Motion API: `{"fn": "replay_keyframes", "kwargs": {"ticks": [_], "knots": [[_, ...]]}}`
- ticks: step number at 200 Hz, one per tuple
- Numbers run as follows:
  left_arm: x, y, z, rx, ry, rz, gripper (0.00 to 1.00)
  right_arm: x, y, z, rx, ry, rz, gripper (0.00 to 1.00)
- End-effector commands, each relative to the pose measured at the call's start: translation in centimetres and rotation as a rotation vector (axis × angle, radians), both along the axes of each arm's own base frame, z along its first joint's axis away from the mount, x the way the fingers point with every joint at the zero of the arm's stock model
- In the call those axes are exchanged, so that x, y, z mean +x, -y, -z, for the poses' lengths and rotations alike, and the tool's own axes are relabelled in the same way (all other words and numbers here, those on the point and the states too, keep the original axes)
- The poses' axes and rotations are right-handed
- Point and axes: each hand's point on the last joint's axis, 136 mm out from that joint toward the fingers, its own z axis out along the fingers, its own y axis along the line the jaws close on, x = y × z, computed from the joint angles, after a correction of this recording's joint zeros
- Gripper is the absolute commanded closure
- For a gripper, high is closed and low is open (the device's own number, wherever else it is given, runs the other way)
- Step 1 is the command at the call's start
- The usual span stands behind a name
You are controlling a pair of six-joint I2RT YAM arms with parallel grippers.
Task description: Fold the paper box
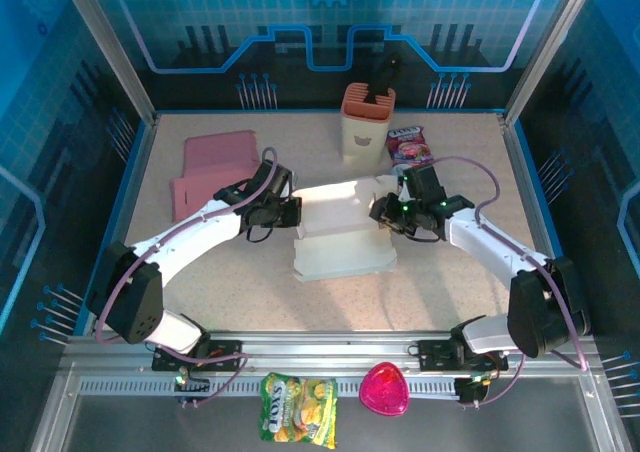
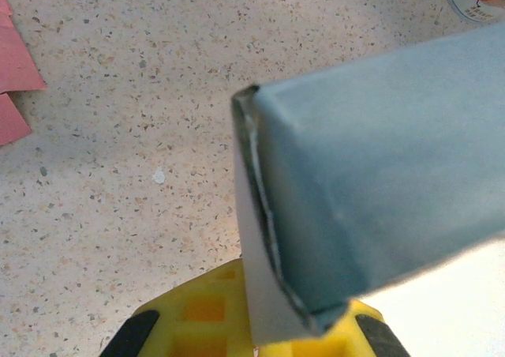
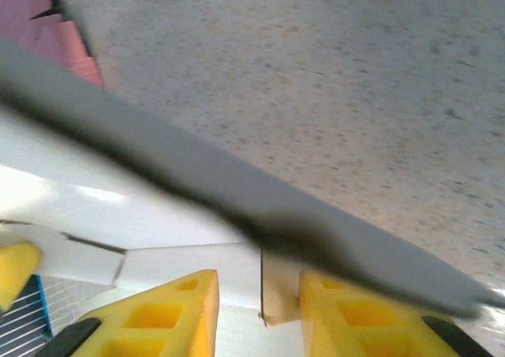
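Mid-table, arms (image 1: 190, 234) angled inward, left fingers (image 2: 197, 313) clamping box (image 1: 340, 237), right fingers (image 3: 170, 313) straddling flap (image 3: 276, 290)

The paper box (image 1: 345, 232) is smooth, matt white card, and its cut edge looks a little ragged in the left wrist view. Under it the bench (image 1: 450, 302) is matt, with a fine stone-like speckle. Left of the box lie matt pink paper sheets (image 1: 215, 172), and beyond it a glossy foil packet (image 1: 410, 144). At the box's flap the right claw (image 3: 259, 294) has fingers (image 3: 170, 317) of yellow moulded plastic. Nearer than the box runs a brushed metal rail (image 1: 330, 352).
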Motion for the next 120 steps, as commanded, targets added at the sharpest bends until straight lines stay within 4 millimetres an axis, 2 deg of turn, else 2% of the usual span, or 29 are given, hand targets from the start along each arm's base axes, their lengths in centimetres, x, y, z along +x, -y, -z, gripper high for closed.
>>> {"fn": "replay_keyframes", "kwargs": {"ticks": [1,30,45,55,69,96,107,120], "knots": [[0.9,0.8,-1.6,-0.058,0.032,-0.007,1.00,0.4,-2.1,-1.3,0.023,0.029,-0.054,0.68],[1.1,0.9,-1.7,-0.068,0.037,-0.012,1.00,0.4,-2.9,-1.6,0.023,0.036,-0.093,0.68],[1.5,0.7,-2.1,-0.106,0.038,-0.026,1.00,0.7,-2.6,-3.2,0.016,0.084,-0.128,0.66],[1.9,0.5,-2.4,-0.134,0.041,-0.032,1.00,1.1,-2.5,-5.3,0.026,0.144,-0.172,0.62],[2.6,0.3,-3.3,-0.175,0.063,-0.028,1.00,1.7,-2.2,-9.2,0.071,0.243,-0.233,0.56],[4.4,0.1,-5.1,-0.292,0.112,0.001,1.00,3.2,0.3,-17.0,0.182,0.418,-0.247,0.49],[5.2,-0.1,-5.7,-0.340,0.129,0.011,1.00,4.0,1.9,-19.1,0.221,0.462,-0.214,0.49],[6.1,-0.1,-6.5,-0.390,0.148,0.034,1.00,5.2,3.8,-20.3,0.246,0.490,-0.160,0.49]]}}
